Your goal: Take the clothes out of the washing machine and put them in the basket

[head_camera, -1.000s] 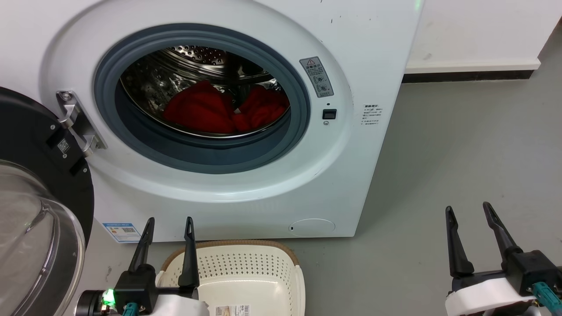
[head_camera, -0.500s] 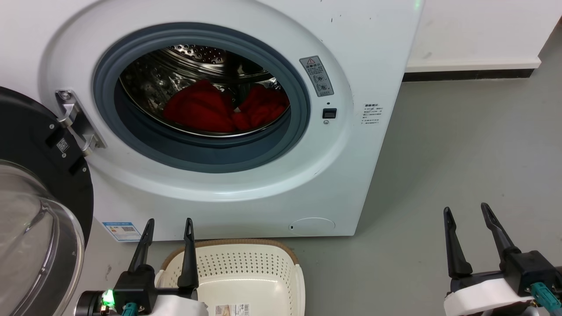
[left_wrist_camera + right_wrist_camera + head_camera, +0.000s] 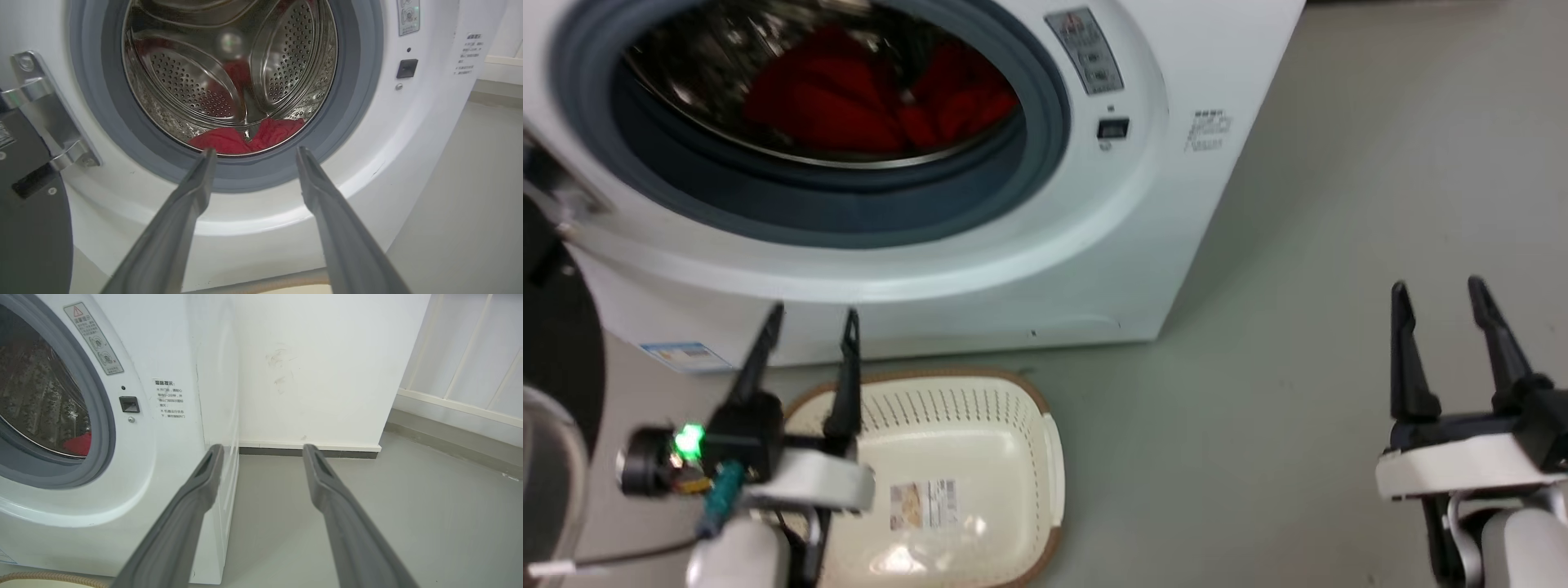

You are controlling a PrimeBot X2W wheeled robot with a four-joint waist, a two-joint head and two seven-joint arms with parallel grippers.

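Left gripper (image 3: 814, 310) spread, empty, below washing machine (image 3: 1111, 245) porthole; right gripper (image 3: 1437, 284) spread, right of machine. Head view: basket (image 3: 1045, 433) at machine's foot. Left wrist view: red clothes (image 3: 245, 138) low in drum (image 3: 184, 85).

We see a grey floor (image 3: 429, 518) meeting a white wall (image 3: 318, 367) along a dark baseboard (image 3: 273, 451), beside a pale railing (image 3: 467, 347).

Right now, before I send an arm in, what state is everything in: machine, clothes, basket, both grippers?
washing machine, door swung open.
drum, holding the clothes.
clothes, bunched at the drum's bottom, ungrasped.
basket, upright on the floor, nothing in it.
left gripper, fingers apart, holding nothing.
right gripper, fingers apart, holding nothing.
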